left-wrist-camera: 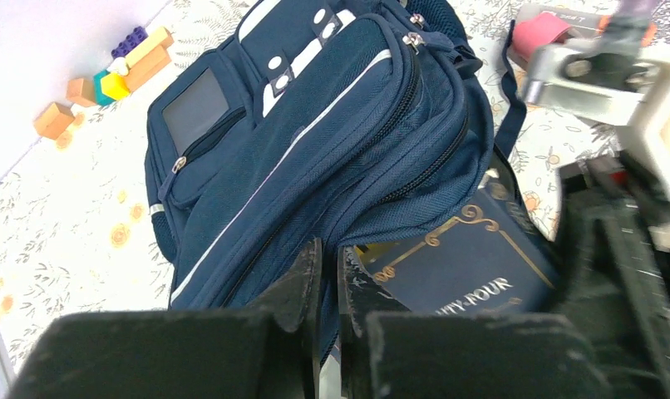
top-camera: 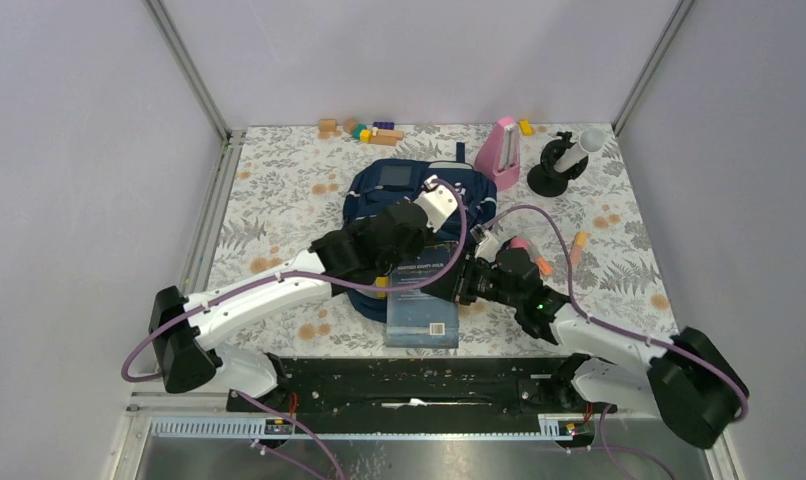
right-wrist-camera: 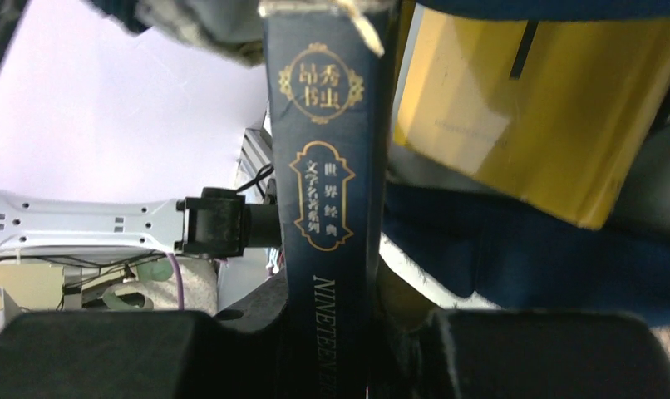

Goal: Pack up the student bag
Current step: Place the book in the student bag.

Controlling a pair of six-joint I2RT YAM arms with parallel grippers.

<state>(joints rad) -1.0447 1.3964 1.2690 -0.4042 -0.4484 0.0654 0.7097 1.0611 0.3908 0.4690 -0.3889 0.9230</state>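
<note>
Seeing the bag point(top-camera: 419, 190) lying flat mid-bench point(top-camera: 279, 200), pocket side up, mouth facing the arms. Pinching its mouth edge with the left hand point(left-wrist-camera: 330, 283), fingers closed down on cloth. Clamping a navy book point(right-wrist-camera: 327, 166) across the spine with the right hand point(right-wrist-camera: 332, 328), set narrow, feeding the far end into the mouth beside a yellow book point(right-wrist-camera: 548, 108). Judging the bag soft and floppy, likely sagging shut if let go, so gripping best at the stitched rim by the zip. Judging the navy book stiff, fairly heavy, smooth-covered, perhaps slipping. Finding open room left of the bag; crowding on the right near the pink stand point(top-camera: 501, 152).
</note>
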